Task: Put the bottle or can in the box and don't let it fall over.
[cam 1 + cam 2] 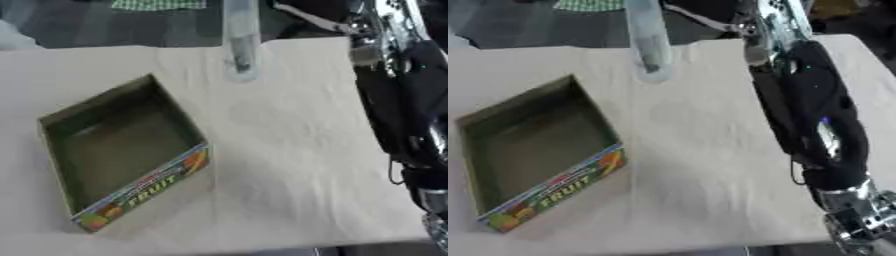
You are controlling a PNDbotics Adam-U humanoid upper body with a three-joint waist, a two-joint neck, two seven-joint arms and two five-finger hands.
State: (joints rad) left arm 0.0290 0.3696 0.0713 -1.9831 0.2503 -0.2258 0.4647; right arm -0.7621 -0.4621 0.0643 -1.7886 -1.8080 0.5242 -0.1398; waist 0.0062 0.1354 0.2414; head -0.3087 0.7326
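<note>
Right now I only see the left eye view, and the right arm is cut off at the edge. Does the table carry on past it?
Observer: Yes. In the right eye view the table continues to the right of the right arm.
Operator: Where does the arm end?
Observer: Out of the picture, past the top edge. No hand shows.
Operator: Anything behind the table's far right corner?
Observer: Something yellow at the top edge. I cannot tell what.

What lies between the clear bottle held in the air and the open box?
Nothing visible. Only bare table separates the bottle, held in the air by the right gripper, from the box nearer on the left, which holds nothing. The right arm runs along the right side, off that path; neither hand shows.
</note>
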